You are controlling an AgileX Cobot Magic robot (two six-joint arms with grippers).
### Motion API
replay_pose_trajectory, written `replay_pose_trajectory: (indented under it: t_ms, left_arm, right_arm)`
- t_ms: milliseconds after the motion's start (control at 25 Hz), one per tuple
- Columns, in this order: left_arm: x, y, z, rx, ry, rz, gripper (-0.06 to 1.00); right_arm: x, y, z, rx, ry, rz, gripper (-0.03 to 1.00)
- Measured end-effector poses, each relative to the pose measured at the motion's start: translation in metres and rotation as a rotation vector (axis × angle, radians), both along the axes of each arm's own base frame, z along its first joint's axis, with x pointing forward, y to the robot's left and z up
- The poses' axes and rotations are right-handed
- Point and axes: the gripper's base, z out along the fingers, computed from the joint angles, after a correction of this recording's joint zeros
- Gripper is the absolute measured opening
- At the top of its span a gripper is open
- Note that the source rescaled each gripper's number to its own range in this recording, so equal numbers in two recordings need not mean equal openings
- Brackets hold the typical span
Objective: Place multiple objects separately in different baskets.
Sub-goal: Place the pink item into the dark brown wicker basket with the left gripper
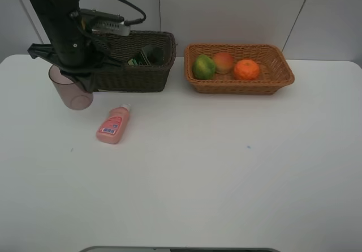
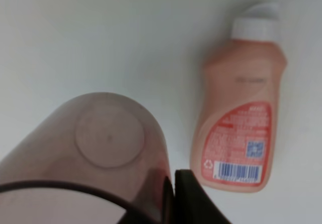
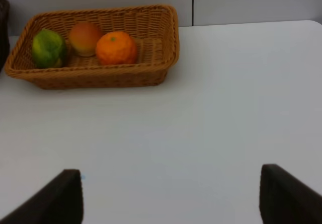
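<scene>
Translucent mauve cup (image 1: 70,90) upright near the table's (image 1: 226,173) far-left corner, just outside the dark basket's (image 1: 136,73) left end, its upper rim hidden under the left arm in the high view. Left gripper (image 2: 173,196) clamped on the cup wall (image 2: 108,148): wrist view looks down through the mauve plastic to the round base, with one dark finger (image 2: 193,199) outside the rim and pressed tight to it, jaws fully closed on the thin wall. Pink bottle (image 1: 113,125) flat on the table, free of any grip, just beside the cup toward the front edge, white cap (image 2: 255,25) toward the dark basket, label with barcode facing up. Not touching the cup; a strip of bare tabletop between them in the wrist view. Dark brown basket along the far edge, left of centre, holding the dark green bottle (image 1: 148,55), only partly visible over the weave. Light tan basket (image 1: 283,73) beside it along the same far edge, close but apart, holding three fruits in a row: green-yellow fruit (image 1: 203,67) at its left end, red-yellow fruit (image 1: 223,62) next, orange (image 1: 246,69) toward the middle; right part of that basket bare. Right gripper (image 3: 168,196) high over open tabletop, fingers (image 3: 55,199) spread wide, nothing between them, well apart from the tan basket and from every object.
</scene>
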Motion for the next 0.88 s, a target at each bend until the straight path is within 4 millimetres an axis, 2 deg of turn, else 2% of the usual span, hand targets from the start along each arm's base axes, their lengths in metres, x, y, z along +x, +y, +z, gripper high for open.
replay_pose_trajectory:
  t_ms: [240,360,440,600,880]
  left_arm:
    - [0.034,0.006,0.051,-0.077,-0.169,0.056,0.00]
    - [0.052,0.014,0.064,-0.108,-0.258,0.079,0.00]
    - [0.061,0.018,0.065,-0.126,-0.311,0.083,0.00]
    - [0.079,0.021,0.053,-0.163,-0.373,0.088,0.00]
    - [0.104,0.030,0.000,-0.173,-0.321,0.106,0.00]
  right_arm:
    - [0.000,0.000,0.000,0.000,0.000,0.000,0.63]
    - [0.000,0.000,0.000,0.000,0.000,0.000,0.63]
    - [0.000,0.000,0.000,0.000,0.000,0.000,0.63]
    - [0.000,0.000,0.000,0.000,0.000,0.000,0.63]
    - [0.000,0.000,0.000,0.000,0.000,0.000,0.63]
